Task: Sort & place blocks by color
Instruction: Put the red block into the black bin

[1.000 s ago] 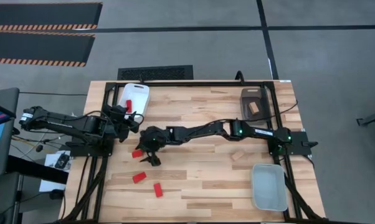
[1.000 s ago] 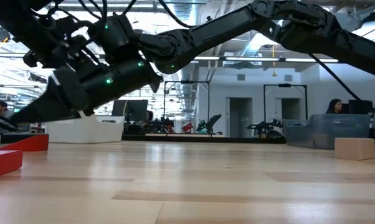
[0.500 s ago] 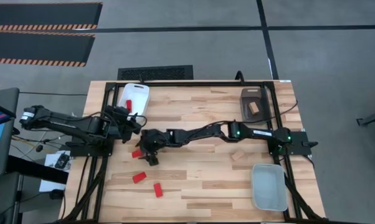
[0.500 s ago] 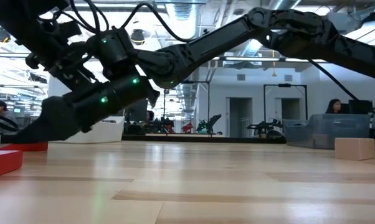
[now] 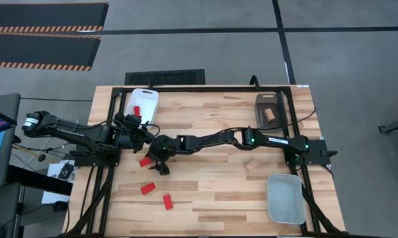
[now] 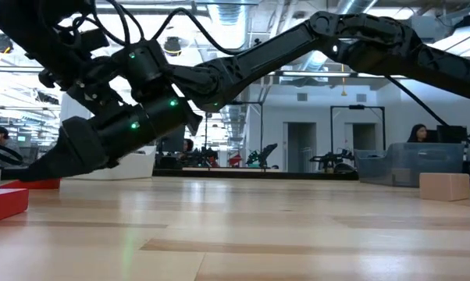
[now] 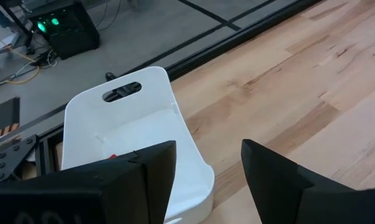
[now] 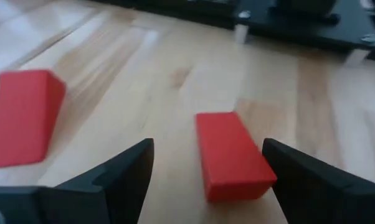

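right gripper (image 8: 206, 180) open, fingers either side of red block (image 8: 232, 155); block's long axis runs lengthwise between fingers.

3 red blocks (image 5: 145, 161) lay on the pale striped wood table (image 5: 212, 192), 1 more in the white tray (image 5: 146, 102). Bare-wood blocks (image 5: 252, 165): 1 on table, 1 in brown tray (image 5: 264, 100). Clear tray (image 5: 286, 198) greyish. Arms black.

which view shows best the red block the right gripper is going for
The right wrist view: the small red rectangular block lies on the wooden table between the open right gripper fingers. The high view shows it small beside that gripper. The low view shows only a red sliver. The left wrist view misses it.
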Motion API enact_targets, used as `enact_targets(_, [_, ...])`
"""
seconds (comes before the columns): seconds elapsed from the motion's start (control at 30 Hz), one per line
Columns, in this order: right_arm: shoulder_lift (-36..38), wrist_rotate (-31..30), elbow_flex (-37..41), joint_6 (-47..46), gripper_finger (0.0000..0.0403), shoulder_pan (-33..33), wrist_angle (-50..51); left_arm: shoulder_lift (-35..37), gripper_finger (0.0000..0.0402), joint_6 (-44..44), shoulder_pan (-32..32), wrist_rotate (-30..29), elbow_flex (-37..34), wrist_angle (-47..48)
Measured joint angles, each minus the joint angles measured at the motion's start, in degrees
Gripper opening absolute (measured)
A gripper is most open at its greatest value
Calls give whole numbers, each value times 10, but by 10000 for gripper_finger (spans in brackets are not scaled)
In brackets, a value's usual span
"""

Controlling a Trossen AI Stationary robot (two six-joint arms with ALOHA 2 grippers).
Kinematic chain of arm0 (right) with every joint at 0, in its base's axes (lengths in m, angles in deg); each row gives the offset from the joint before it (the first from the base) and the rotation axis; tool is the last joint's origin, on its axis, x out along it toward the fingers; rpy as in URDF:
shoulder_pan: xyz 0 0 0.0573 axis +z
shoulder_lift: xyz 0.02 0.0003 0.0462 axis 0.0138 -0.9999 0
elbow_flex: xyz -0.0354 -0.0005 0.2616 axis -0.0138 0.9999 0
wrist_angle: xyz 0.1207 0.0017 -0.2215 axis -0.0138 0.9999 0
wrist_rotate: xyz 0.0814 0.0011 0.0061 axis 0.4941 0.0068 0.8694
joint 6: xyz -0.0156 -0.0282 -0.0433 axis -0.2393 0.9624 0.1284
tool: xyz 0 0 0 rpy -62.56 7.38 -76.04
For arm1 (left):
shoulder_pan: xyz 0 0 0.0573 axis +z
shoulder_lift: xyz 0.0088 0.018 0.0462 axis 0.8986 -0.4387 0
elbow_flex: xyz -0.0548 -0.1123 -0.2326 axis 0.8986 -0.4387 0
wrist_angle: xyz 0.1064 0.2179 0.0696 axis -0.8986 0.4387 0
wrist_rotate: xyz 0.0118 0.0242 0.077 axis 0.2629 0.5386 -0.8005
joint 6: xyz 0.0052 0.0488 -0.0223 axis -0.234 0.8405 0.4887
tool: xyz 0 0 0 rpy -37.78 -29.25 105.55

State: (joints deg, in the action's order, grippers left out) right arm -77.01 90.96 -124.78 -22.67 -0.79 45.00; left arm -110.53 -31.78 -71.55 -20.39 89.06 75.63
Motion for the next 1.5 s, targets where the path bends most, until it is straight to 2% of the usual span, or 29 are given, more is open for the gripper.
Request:
enact_targets(0.2, [0, -39, 0, 7, 261, 3, 8, 0, 174, 0, 0, 0, 0, 0])
enact_targets(0.37, [1, -42, 0, -13, 171, -1, 30, 0, 174, 3, 0, 0, 0, 2])
enact_targets(0.47, [17, -42, 0, -24, 119, -6, 86, 0, 174, 11, 0, 0, 0, 2])
enact_targets(0.77, [89, -41, 0, -32, 119, -33, 303, 0, 173, 10, 0, 15, 0, 34])
enact_targets(1.1, [128, -40, 10, -27, 119, -29, 425, 0, 173, 35, 0, 15, 0, 36])
enact_targets(1.2, [163, -40, 67, -27, 119, -22, 409, 0, 173, 39, 0, 15, 0, 37])
enact_targets(1.27, [204, -40, 133, -32, 119, -18, 368, 0, 173, 39, 0, 16, 0, 37])
enact_targets(1.4, [319, -41, 318, -65, 119, -15, 228, 0, 173, 39, 0, 16, 0, 37])
enact_targets(1.5, [413, -73, 462, -105, 119, -24, 142, 0, 173, 35, 0, 16, 0, 29])
